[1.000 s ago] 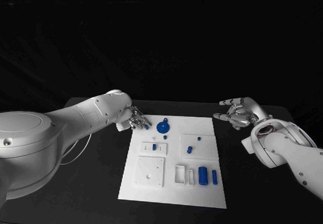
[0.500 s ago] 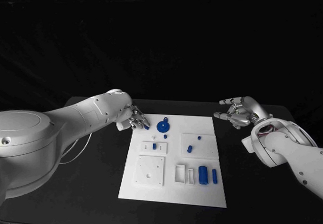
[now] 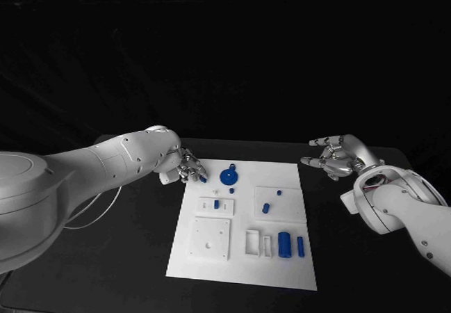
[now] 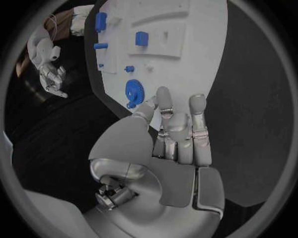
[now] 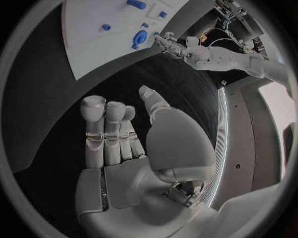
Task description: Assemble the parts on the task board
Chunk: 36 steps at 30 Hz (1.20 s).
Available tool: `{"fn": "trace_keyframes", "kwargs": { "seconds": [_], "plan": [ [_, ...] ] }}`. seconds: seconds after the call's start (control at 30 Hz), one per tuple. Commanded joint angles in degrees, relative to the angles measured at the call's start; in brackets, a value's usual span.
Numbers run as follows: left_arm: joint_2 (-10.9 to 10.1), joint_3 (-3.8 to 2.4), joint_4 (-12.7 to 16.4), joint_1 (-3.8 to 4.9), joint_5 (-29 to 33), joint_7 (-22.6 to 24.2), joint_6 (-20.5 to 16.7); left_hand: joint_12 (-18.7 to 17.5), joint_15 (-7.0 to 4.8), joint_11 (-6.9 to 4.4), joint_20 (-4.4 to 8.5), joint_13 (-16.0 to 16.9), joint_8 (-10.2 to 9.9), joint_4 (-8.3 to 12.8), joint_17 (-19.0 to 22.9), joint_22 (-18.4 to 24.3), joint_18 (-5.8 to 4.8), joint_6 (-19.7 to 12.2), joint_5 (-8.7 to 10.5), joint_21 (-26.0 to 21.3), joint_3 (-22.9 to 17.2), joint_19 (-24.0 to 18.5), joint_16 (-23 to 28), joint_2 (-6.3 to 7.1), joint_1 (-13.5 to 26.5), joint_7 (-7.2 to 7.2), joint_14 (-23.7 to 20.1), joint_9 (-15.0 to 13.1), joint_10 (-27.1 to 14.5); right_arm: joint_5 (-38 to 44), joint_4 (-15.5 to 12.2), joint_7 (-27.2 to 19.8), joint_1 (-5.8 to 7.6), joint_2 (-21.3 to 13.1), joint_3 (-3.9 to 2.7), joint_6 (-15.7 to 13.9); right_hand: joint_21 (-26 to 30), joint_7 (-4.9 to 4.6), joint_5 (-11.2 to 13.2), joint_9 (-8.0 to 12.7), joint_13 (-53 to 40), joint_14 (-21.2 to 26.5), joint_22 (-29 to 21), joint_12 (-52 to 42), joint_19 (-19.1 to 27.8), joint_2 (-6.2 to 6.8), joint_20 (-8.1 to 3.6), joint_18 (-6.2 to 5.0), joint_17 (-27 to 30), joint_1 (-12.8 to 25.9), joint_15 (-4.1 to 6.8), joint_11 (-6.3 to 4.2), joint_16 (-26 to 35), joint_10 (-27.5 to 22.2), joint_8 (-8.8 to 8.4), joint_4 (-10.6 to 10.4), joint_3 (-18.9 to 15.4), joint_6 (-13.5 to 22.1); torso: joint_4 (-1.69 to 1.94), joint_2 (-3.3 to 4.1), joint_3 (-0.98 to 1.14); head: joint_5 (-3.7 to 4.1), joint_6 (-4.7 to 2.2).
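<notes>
Black bench point(image 3: 111, 263) against a dark, unlit backdrop; item carried: one white task board point(image 3: 245, 223), lying flat at the middle, long side running away from the robot. Board contents, far end to near end: a round blue gear-like part point(image 3: 228, 177) lying at the far left corner region; two small blue parts point(image 3: 278, 194) on a raised white square block at the right, one apparently standing as a peg and one lying; a small blue part point(image 3: 216, 205) seated in the left white block; a plain white square plate point(image 3: 209, 239) at the near left; a white rectangular frame point(image 3: 251, 242) beside it; a thick blue cylinder point(image 3: 284, 245) and a slimmer blue bar point(image 3: 300, 246) lying side by side at the near right, loose and probably awaiting insertion. Left robot hand point(image 3: 189, 167): poised at the board's far left edge, just beside the blue gear-like part, fingers closed, holding a small blue part at the fingertips. Right robot hand point(image 3: 331, 157): held off the board beyond its far right corner, over bare bench, fingers loosely curved and parted, palm empty; position reads as parked clear so the left has room. Assembly judged mostly still to do, several parts lying unseated.
</notes>
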<state>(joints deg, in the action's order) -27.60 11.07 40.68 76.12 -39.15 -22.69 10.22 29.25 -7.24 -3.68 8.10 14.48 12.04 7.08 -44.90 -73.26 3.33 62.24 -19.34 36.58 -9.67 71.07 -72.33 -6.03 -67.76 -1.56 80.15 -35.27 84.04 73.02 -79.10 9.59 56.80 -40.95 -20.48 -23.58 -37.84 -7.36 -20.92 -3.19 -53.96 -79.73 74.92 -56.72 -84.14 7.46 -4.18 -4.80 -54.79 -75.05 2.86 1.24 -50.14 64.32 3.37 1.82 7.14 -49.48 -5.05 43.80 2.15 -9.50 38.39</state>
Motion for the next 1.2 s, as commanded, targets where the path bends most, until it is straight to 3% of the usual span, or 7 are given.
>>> {"fn": "trace_keyframes", "kwargs": {
  "seconds": [0.03, 0.13, 0.4, 0.6, 0.77, 0.87, 1.2],
  "plan": [
    [-1.77, -0.05, 3.63, 0.57, 0.75, -1.66, -4.75, 0.86, 0.01, -0.42, -0.05, 0.02, 2.1, 0.96, -0.3, -0.11, -0.75, 3.2, -1.61, -0.6, -1.56, 0.83, -0.08, 0.63, 0.69, 2.19, 0.69, -10.54, 2.71, 0.24, -0.13, -0.59, -0.03, -0.16, -0.03, -0.05, -0.17, -0.02, -0.5, -0.09, 0.05, 0.07, 4.64, 0.08, -0.33, -0.32, 0.11, -0.92, -0.06, 0.28, 0.2, -0.18, -0.07, -0.25, -0.11, 0.33, -0.06, -0.39, 0.36, -0.18, -0.04, 0.03, 0.19],
    [-4.16, -0.05, 7.94, 1.14, 0.95, -2.22, -7.08, 1.47, -0.12, -0.45, 0.06, -0.03, 2.09, 1.11, -0.56, -0.27, -0.8, 3.8, -2.93, -0.92, -1.97, 1.21, -0.02, 1.07, 1.13, 2.32, 1.0, -10.72, 2.76, 0.21, -0.12, -0.58, -0.05, -0.26, -0.03, -0.06, -0.17, -0.02, -0.5, -0.09, 0.05, 0.07, 4.64, 0.08, -0.33, -0.32, 0.11, -0.92, -0.06, 0.28, 0.2, -0.18, -0.07, -0.25, -0.11, 0.33, -0.06, -0.39, 0.61, -0.37, -0.05, 0.1, 0.39],
    [-9.73, 0.03, 18.14, 2.18, 0.84, -3.15, -13.56, 3.74, -0.31, -0.61, 0.15, 0.07, 1.76, 1.75, -1.92, -1.16, -0.73, 5.93, -9.68, -1.43, -3.37, 2.3, -0.25, 3.09, 2.58, 2.75, 2.02, -10.99, 2.84, 0.09, 0.04, -0.56, -0.23, -0.35, -0.03, -0.05, -0.17, -0.02, -0.5, -0.09, 0.05, 0.07, 4.64, 0.08, -0.33, -0.32, 0.11, -0.92, -0.06, 0.28, 0.2, -0.18, -0.07, -0.25, -0.11, 0.33, -0.06, -0.39, 1.22, -0.93, -0.09, 0.15, 0.74],
    [-12.29, 0.47, 23.59, 2.34, -0.34, -3.65, -17.75, 4.5, -0.26, -0.69, -0.04, -0.76, 1.5, 1.99, -2.51, -2.25, -0.42, 6.38, -10.33, -1.92, -4.63, 2.66, -0.43, 3.57, 3.38, 2.86, 2.1, -11.71, 2.84, -0.06, 0.17, -0.56, -0.51, -0.38, -0.03, -0.01, -0.17, -0.02, -0.5, -0.09, 0.05, 0.07, 4.64, 0.08, -0.33, -0.32, 0.11, -0.92, -0.06, 0.28, 0.2, -0.18, -0.07, -0.25, -0.11, 0.33, -0.06, -0.39, 1.48, -1.27, -0.17, 0.15, 1.23],
    [-13.75, 1.96, 27.83, 2.33, -1.0, -3.76, -22.07, 4.77, -0.28, -0.73, -0.08, -0.8, 1.45, 1.91, -2.71, -2.42, -0.35, 6.55, -10.38, -2.0, -4.64, 2.8, -0.57, 3.62, 3.46, 2.89, 2.16, -11.8, 2.84, -0.23, 0.33, -0.57, -0.76, -0.37, -0.03, 0.07, -0.17, -0.02, -0.5, -0.09, 0.05, 0.07, 4.64, 0.08, -0.33, -0.32, 0.11, -0.92, -0.06, 0.28, 0.2, -0.18, -0.07, -0.25, -0.11, 0.33, -0.06, -0.39, 1.75, -1.6, -0.22, 0.06, 1.65],
    [-14.04, 2.38, 29.4, 2.12, -1.34, -3.74, -24.09, 4.91, -0.26, -0.74, -0.13, -0.8, 1.41, 1.89, -2.85, -2.48, -0.3, 6.63, -10.47, -2.02, -4.68, 2.87, -0.68, 3.61, 3.44, 2.91, 2.21, -11.81, 2.82, -0.31, 0.41, -0.58, -0.83, -0.33, -0.03, 0.12, -0.17, -0.02, -0.5, -0.09, 0.05, 0.07, 4.64, 0.08, -0.33, -0.32, 0.11, -0.92, -0.06, 0.28, 0.2, -0.18, -0.07, -0.25, -0.11, 0.33, -0.06, -0.39, 1.91, -1.76, -0.22, 0.12, 1.82],
    [-13.75, 2.79, 32.27, -0.28, -4.78, -2.31, -29.4, 5.28, -0.21, -0.83, -0.34, -0.86, 1.29, 1.89, -3.09, -2.64, -0.02, 6.95, -10.91, -1.96, -4.83, 3.07, -0.96, 3.72, 3.41, 2.97, 2.26, -11.85, 2.83, -0.59, 0.67, -0.5, -1.02, -0.15, -0.02, 0.45, -0.13, -0.03, -0.66, -0.08, 0.0, 0.06, 4.64, 0.05, -0.34, -0.4, 0.1, -0.92, -0.08, 0.37, 0.2, -0.18, -0.04, -0.24, -0.12, 0.25, -0.22, -0.31, 1.92, -1.88, -0.2, 0.27, 2.28]
  ]
}}
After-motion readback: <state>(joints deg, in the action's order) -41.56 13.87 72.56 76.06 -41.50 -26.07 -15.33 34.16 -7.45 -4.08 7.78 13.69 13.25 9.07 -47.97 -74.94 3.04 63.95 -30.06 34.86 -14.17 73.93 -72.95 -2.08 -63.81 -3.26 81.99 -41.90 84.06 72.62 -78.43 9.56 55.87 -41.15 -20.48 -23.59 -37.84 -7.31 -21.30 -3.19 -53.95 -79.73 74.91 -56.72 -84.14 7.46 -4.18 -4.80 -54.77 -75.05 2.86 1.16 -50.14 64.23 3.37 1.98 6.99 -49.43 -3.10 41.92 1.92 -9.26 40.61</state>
